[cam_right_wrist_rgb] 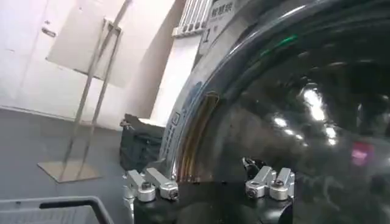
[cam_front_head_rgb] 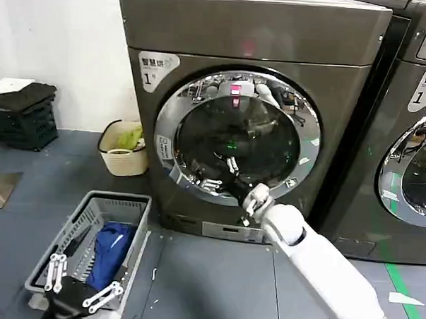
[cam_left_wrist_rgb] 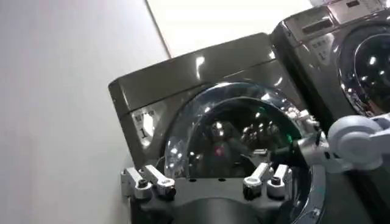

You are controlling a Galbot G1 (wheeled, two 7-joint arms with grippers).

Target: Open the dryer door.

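The dryer [cam_front_head_rgb: 275, 42] is a dark grey-brown machine with a white "1" sticker. Its round dryer door [cam_front_head_rgb: 235, 136] has a chrome ring and dark glass, and looks flat against the front. My right gripper [cam_front_head_rgb: 248, 205] is at the door's lower rim, at the end of the white arm. In the right wrist view that gripper [cam_right_wrist_rgb: 210, 185] is open, its fingers spread wide just off the glass of the door [cam_right_wrist_rgb: 292, 109]. My left gripper [cam_front_head_rgb: 80, 286] hangs low at the left over a basket. It [cam_left_wrist_rgb: 210, 182] is open, facing the door [cam_left_wrist_rgb: 237, 128] from a distance.
A grey laundry basket [cam_front_head_rgb: 136, 213] holding blue cloth lies on the floor at front left. A beige bucket [cam_front_head_rgb: 124, 163] and a black crate [cam_front_head_rgb: 24, 116] stand by the wall. A second machine [cam_front_head_rgb: 413, 105] stands close on the right, with green tape [cam_front_head_rgb: 404, 288] on the floor.
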